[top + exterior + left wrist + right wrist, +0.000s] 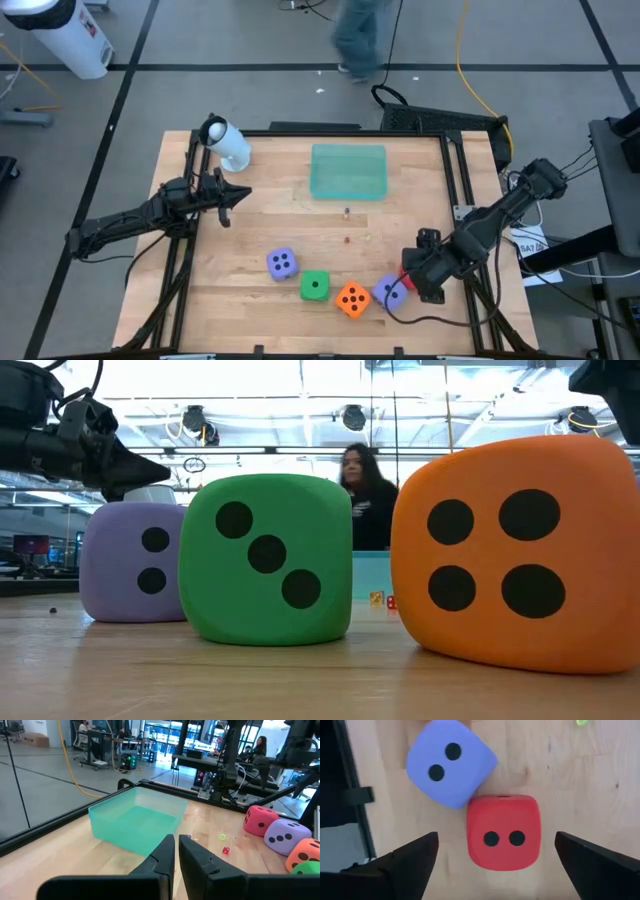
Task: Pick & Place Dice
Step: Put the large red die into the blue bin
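Five foam dice rest on their undersides on the wooden table near its near edge: a purple one (282, 263), a green one (315, 287), an orange one (352, 299), a second purple one (390, 292) and a red one (503, 832), mostly hidden under my right gripper in the high view. My right gripper (496, 840) is open and points down over the red die, one finger on either side of it, touching nothing. The second purple die (451, 762) lies against the red one's corner. My left gripper (176, 840) is shut and empty at the table's left, clear of the dice.
A shallow teal bin (348, 170) stands at the table's far middle. A white cylinder (225, 145) stands at the far left corner. A few tiny dice (347, 238) lie mid-table. Black frame rails edge the table. A person (365, 490) is beyond the far edge.
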Controlling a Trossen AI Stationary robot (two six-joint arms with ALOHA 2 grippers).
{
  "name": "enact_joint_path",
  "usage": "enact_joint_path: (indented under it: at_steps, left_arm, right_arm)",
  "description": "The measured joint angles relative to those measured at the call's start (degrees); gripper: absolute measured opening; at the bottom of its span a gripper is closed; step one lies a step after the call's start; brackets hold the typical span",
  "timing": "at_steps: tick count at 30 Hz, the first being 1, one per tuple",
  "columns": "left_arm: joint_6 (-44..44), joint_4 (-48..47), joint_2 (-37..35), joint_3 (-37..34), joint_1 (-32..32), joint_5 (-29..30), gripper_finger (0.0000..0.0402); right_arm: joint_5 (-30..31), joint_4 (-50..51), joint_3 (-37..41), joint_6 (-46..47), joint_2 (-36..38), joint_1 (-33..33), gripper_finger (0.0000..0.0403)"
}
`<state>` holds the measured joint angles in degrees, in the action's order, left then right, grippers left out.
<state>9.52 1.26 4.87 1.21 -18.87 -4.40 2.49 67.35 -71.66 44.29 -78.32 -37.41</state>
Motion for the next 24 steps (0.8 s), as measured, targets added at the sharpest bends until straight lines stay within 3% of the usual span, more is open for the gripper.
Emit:
enact_joint_path:
  at_steps: [12,24]
  left_arm:
    - [0.1,-0.3,0.0,0.0,0.0,0.0,0.0033]
    - [0.1,-0.7,0.0,0.0,0.0,0.0,0.0033]
  right_arm:
    - [0.9,3.4,0.6,0.0,-2.8,-0.2,0.04]
    - [-0.9,-6.5,11.8,-0.2,0.4,-0.2,0.04]
